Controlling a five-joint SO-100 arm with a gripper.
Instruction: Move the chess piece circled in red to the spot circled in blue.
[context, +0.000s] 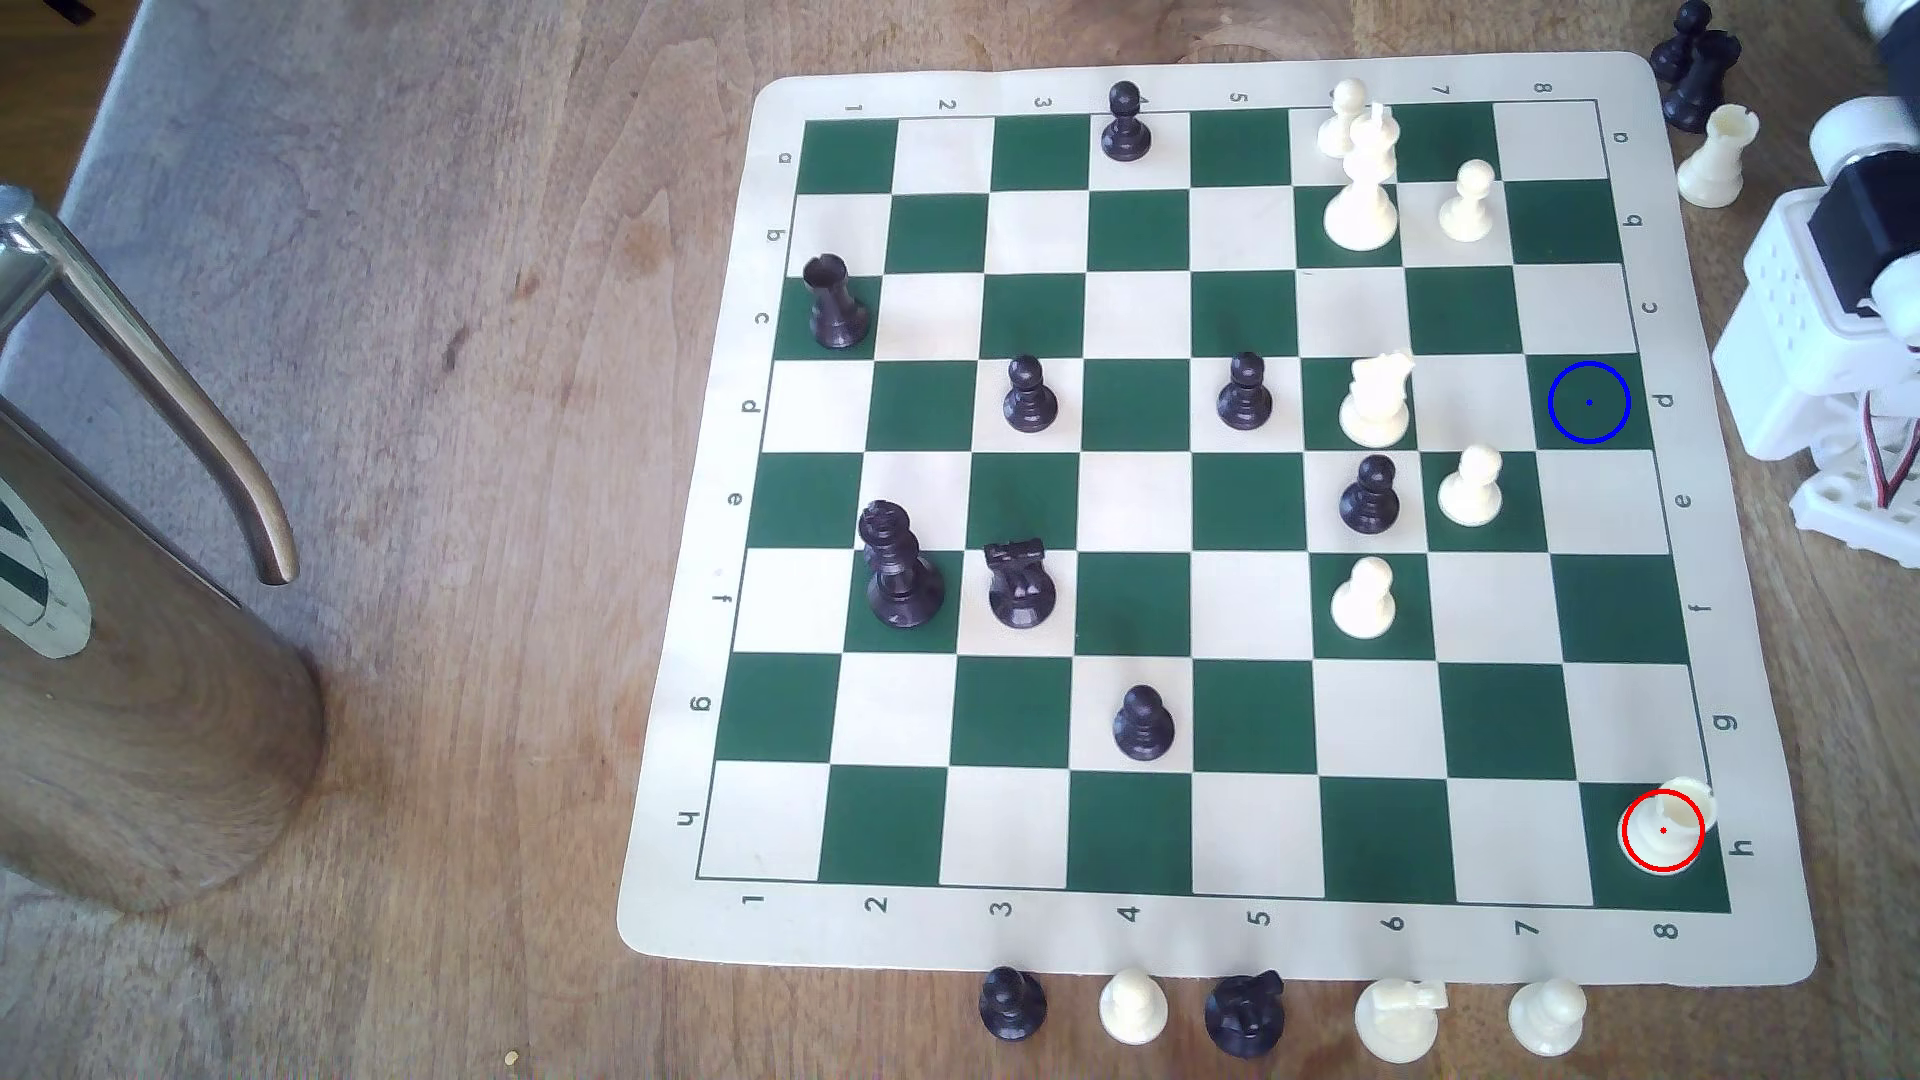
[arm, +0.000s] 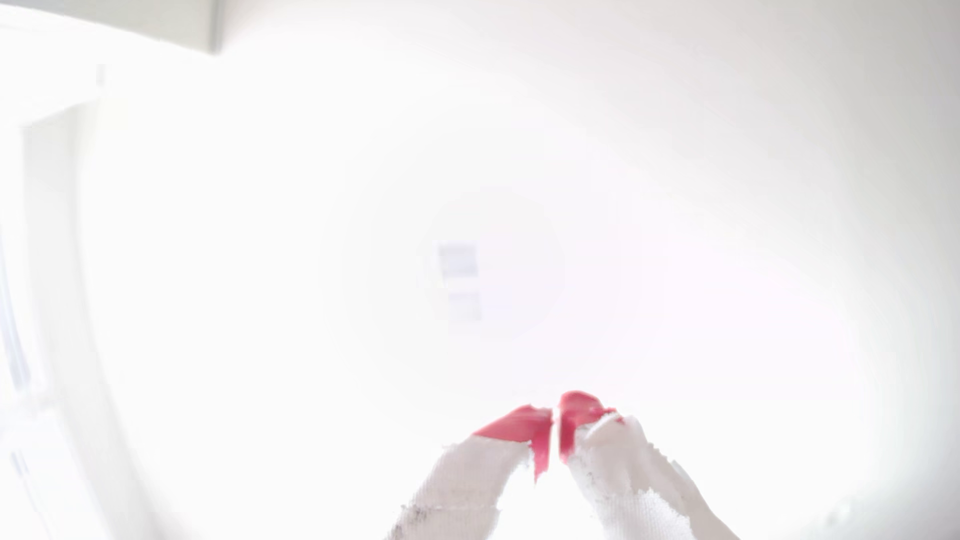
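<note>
No step is done: the cream rook (context: 1665, 828) stands untouched on the red-ringed corner square, well apart from the blue-ringed square (context: 1589, 402), and the hand (arm: 556, 423) is closed and empty.

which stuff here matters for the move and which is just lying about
For the job:
- cream rook in the red ring
- blue-ringed green square
- tool, tips together, empty

Just lying about:
- steel jug
- spare cream rook off the board
- black pawn on g4
</note>
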